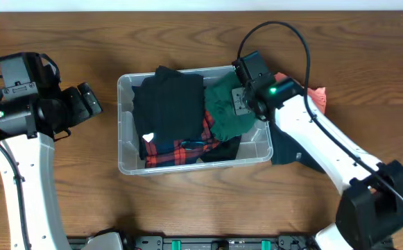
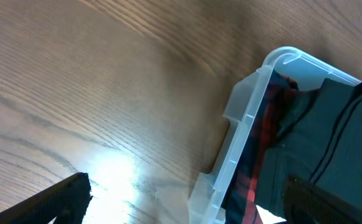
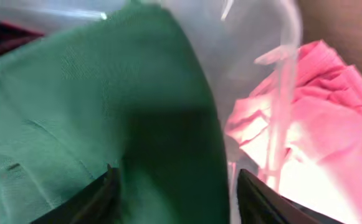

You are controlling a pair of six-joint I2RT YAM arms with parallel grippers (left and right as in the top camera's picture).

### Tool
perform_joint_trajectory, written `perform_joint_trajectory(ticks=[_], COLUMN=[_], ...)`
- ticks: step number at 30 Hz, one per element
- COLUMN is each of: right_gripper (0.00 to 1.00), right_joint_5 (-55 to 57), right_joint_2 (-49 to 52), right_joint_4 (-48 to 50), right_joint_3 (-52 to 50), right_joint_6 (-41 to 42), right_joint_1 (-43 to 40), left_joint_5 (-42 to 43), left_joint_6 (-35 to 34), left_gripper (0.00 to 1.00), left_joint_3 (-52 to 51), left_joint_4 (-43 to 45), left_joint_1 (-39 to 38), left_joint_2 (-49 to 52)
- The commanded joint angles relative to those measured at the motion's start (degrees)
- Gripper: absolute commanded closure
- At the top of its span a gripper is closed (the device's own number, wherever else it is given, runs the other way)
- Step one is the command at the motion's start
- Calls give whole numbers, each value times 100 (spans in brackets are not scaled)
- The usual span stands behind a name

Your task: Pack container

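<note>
The bin sits in the middle of the table, full of clothes. Our left gripper, left of it, is spread wide. Our right gripper is on the green cloth; we cannot tell if it pinches

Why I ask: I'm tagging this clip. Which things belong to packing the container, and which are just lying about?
Belongs to the job:
container
green garment, under the open right gripper
black garment and red plaid garment, inside
pink garment, outside the container's right end, probably yet to pack

Just there:
wooden table
black cable
left gripper, open, beside the container
</note>
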Motion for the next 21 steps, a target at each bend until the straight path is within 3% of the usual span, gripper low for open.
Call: perform_joint_trajectory(ticks=[1,3,7,14,21], right_gripper=[53,73,96,99,99], right_joint_5=[-332,-721,-883,-96,11], right_joint_2=[-522,-662,-632,345,1355], right_joint_4=[184,343,479,442,575], right_joint_3=[15,15,11,-44,-44], right_joint_6=[-103,-138,-37,411,428], right_joint_1=[-11,26,197,435,450], left_joint_5=[-28,-28,-28,-28,-28], left_joint_6=[74,74,74,74,74], left_gripper=[2,2,2,2,2], left_joint_3=[81,81,81,81,81], left_joint_4=[-17,-17,-15,-17,-17], left_joint_1=[28,28,28,28,28], left_joint_2=[26,26,26,26,26])
